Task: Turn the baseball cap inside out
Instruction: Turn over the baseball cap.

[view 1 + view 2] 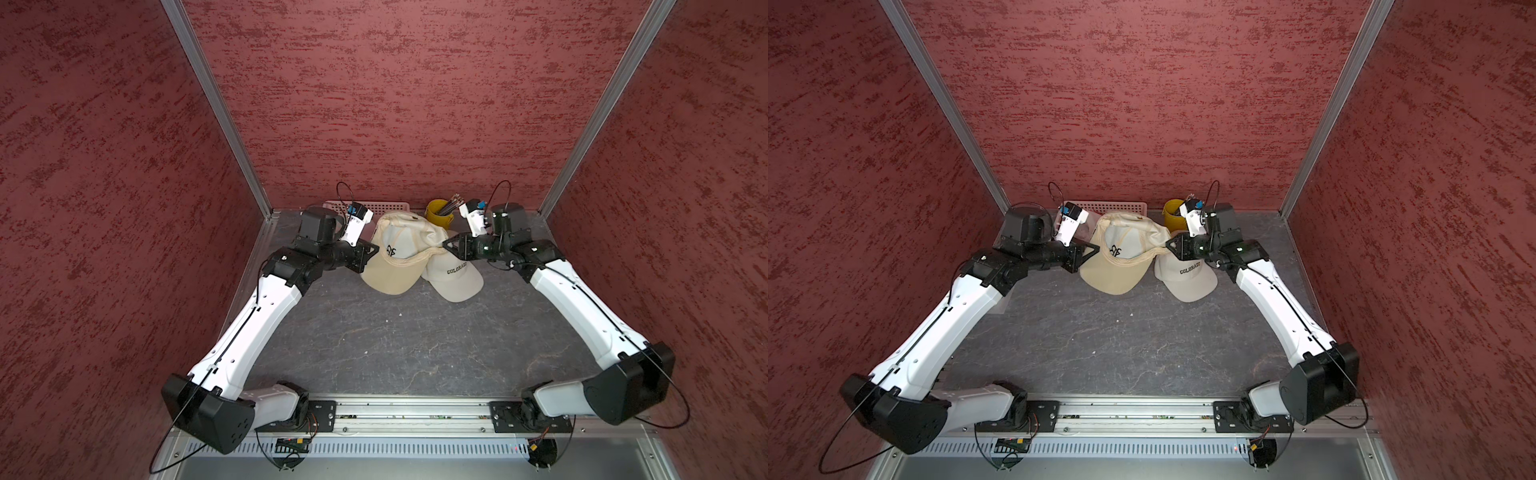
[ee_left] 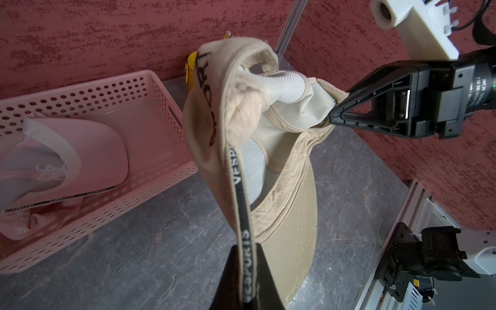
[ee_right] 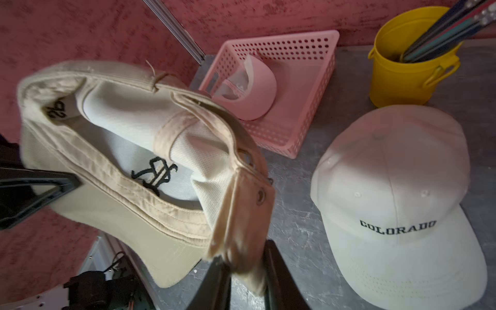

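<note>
I have the baseball cap strung between both arms near the back of the table. In both top views it reads clearly as a beige cap. My left wrist view shows the left gripper clamped on its black lettered band, with the white lining exposed. The right wrist view shows the right gripper pinched on the cap's rear edge. Only the wrist views reveal another cap inside the pink basket.

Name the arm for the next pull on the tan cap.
Right, probably. The right pincer grips the tan cap at its rear rim and can peel it over; the left pincer clamps the sweatband near the brim as anchor.
</note>
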### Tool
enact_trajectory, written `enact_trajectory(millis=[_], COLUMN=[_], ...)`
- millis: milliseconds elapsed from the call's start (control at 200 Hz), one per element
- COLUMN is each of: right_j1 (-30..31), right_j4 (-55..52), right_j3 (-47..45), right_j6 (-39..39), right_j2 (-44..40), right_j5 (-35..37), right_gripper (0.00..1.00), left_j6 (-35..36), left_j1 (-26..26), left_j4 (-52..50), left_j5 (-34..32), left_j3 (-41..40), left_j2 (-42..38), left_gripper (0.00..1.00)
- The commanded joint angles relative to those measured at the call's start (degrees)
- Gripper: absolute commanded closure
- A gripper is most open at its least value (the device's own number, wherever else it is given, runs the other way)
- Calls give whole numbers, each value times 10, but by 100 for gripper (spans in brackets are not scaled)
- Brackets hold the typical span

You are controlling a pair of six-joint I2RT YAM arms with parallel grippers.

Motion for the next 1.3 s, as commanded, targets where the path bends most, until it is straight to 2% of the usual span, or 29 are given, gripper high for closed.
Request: enact_trajectory(millis=[0,135,190,301,411,516,616,676,741,856,947,1047,1177,1292], right_j1=[50,103,116,132,136,136,135,128,116,83,67,58,56,47], right_j4=[-53,-2,14,37,23,22,36,42,34,2,-23,-48,-78,-96], right_j3=[23,-23,-38,-55,-43,-50,-76,-83,-78,-67,-60,-66,-66,-65], right_j6=[-19,10,21,30,27,22,19,6,-32,-130,-210,-297,-363,-399], right_j2=[16,16,16,42,80,101,77,47,22,-28,-43,-52,-44,-27], right_j5=[191,303,344,380,341,291,273,236,180,81,6,-62,-109,-114], right_gripper=[76,74,70,65,60,57,48,43,38,37,37,38,39,40], left_j6=[-21,-29,-32,-42,-44,-49,-26,6,42,129,173,192,218,248], left_j1=[-23,-60,-65,-66,-63,-40,-36,-35,-35,-37,-55,-63,-66,-67], left_j4=[-19,-48,-56,-53,-44,-17,-31,-60,-103,-190,-216,-221,-225,-247], left_j5=[-32,-39,-45,-24,-30,16,46,67,78,104,76,76,95,92], left_j3=[1,-9,-20,-47,-64,-81,-83,-75,-59,-24,-13,10,37,65], left_j2=[15,51,66,79,68,38,17,12,14,27,32,47,68,84], left_gripper=[100,100,100,100,100,100,100,100,100,100,100,100,100,100])
